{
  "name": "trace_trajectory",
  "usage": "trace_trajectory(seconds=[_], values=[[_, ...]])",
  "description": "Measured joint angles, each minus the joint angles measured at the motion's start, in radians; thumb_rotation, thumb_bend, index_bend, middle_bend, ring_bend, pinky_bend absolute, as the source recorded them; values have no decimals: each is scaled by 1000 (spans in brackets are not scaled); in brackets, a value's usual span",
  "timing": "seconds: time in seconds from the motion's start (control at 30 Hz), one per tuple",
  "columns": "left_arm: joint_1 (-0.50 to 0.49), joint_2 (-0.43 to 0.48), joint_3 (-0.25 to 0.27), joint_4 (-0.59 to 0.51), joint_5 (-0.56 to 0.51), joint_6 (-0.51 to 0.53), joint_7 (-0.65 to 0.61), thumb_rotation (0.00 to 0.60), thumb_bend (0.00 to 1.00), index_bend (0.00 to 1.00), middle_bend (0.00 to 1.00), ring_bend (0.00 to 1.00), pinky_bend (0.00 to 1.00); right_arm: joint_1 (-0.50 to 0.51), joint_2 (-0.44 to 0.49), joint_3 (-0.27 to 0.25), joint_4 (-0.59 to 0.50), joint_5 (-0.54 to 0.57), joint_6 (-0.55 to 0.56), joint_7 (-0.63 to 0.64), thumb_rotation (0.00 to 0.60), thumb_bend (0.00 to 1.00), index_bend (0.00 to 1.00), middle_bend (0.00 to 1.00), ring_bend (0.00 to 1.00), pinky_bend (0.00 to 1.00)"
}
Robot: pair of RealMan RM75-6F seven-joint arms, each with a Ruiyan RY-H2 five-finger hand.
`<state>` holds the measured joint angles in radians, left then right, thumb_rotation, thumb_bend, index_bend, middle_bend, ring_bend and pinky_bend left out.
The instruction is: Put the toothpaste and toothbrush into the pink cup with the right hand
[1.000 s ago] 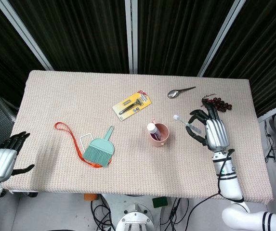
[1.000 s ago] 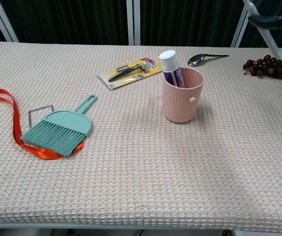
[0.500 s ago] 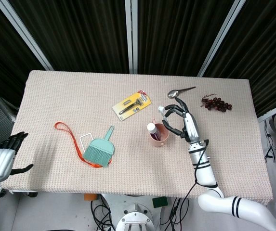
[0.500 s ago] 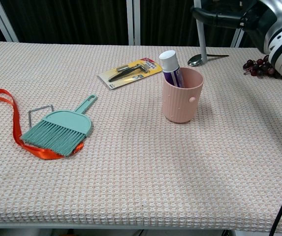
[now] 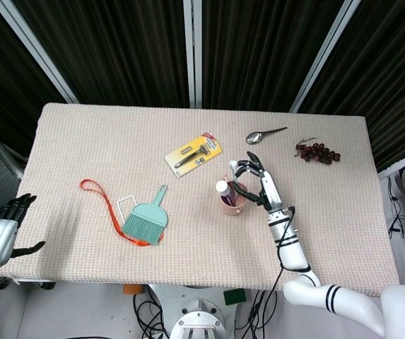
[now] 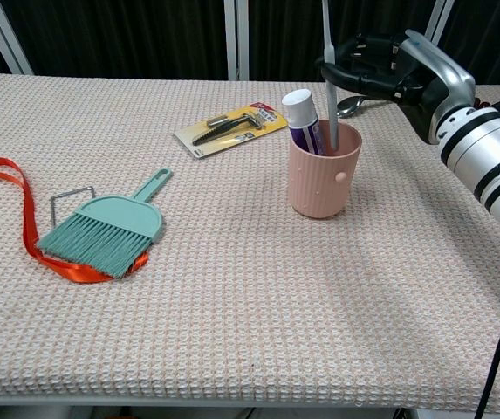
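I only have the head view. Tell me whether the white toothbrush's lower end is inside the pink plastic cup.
Observer: Yes. In the chest view the white toothbrush stands near upright, its lower end below the rim of the pink plastic cup.
Operator: Report where the right hand grips it.
Observer: The right hand holds the handle above the rim, apart from the cup.
Operator: Give me the toothpaste's position.
Observer: The purple toothpaste tube leans in the cup, left of the handle, with its white cap above the rim.
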<state>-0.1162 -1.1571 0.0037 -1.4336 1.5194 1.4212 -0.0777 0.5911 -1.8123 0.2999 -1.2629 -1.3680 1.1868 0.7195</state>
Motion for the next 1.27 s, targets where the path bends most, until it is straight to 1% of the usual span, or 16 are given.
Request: trace_trajectory(seconds=[0.03, 0.1, 0.17, 0.2, 0.23, 0.4, 0.53, 0.63, 0.73, 0.83, 0.87, 0.9, 0.97, 1.03, 1.17, 1.27], values=[[0, -1, 0, 1, 1, 1, 0, 519, 84, 88, 68, 107, 256, 1, 1, -5, 2, -5, -4, 6, 600, 694, 580, 217, 0, 0], [0, -2, -1, 3, 2, 3, 0, 518, 84, 88, 61, 107, 256, 2, 9, -20, 6, -20, -15, 30, 600, 461, 289, 110, 0, 0], [-1, -2, -1, 2, 4, 4, -1, 520, 84, 88, 61, 107, 256, 3, 25, -37, 6, -42, -25, 52, 600, 325, 88, 42, 0, 0], [-1, -2, -1, 2, 5, 4, 0, 520, 84, 88, 61, 107, 256, 3, 33, -42, 7, -51, -26, 56, 600, 283, 33, 20, 0, 0], [-1, -1, -2, 1, 6, 5, 1, 522, 84, 88, 61, 107, 256, 3, 40, -45, 6, -59, -23, 57, 600, 263, 10, 9, 0, 0], [0, 1, -2, -7, 10, 12, 7, 518, 84, 88, 60, 107, 256, -19, 71, -53, -14, -80, 30, 65, 600, 237, 0, 0, 0, 0], [2, 3, -2, -15, 13, 18, 15, 521, 84, 88, 61, 107, 256, -62, 119, -61, -39, -107, 115, 61, 600, 240, 0, 0, 0, 0], [4, 3, -3, -23, 16, 25, 23, 520, 84, 88, 60, 107, 256, -105, 161, -78, -32, -135, 204, 8, 600, 237, 0, 0, 0, 0], [6, 3, -4, -33, 20, 34, 34, 523, 85, 88, 61, 107, 256, -152, 205, -105, -3, -151, 258, -120, 600, 248, 0, 0, 0, 0], [8, 2, -6, -44, 23, 45, 46, 518, 84, 88, 61, 107, 255, -220, 276, -149, 4, -151, 279, -299, 587, 401, 0, 0, 0, 0], [8, 0, -7, -49, 25, 49, 50, 518, 84, 88, 61, 107, 255, -251, 312, -169, -1, -148, 283, -370, 567, 443, 0, 0, 0, 0], [9, -1, -7, -51, 27, 51, 52, 518, 84, 88, 61, 107, 254, -272, 338, -182, -6, -145, 286, -417, 538, 460, 0, 0, 0, 0], [9, -4, -7, -55, 31, 55, 58, 519, 84, 88, 60, 107, 254, -315, 387, -214, -19, -134, 294, -495, 512, 454, 0, 0, 0, 0], [9, -8, -7, -57, 36, 57, 64, 520, 84, 88, 61, 107, 252, -366, 433, -248, -29, -123, 302, -523, 509, 443, 0, 0, 0, 0], [7, -11, -3, -58, 47, 59, 74, 519, 84, 88, 60, 106, 249, -498, 521, -336, -38, -110, 315, -510, 508, 448, 0, 0, 0, 0], [10, -9, 0, -60, 51, 65, 77, 518, 84, 88, 61, 107, 249, -519, 532, -359, -32, -120, 316, -519, 508, 452, 0, 0, 0, 0]])
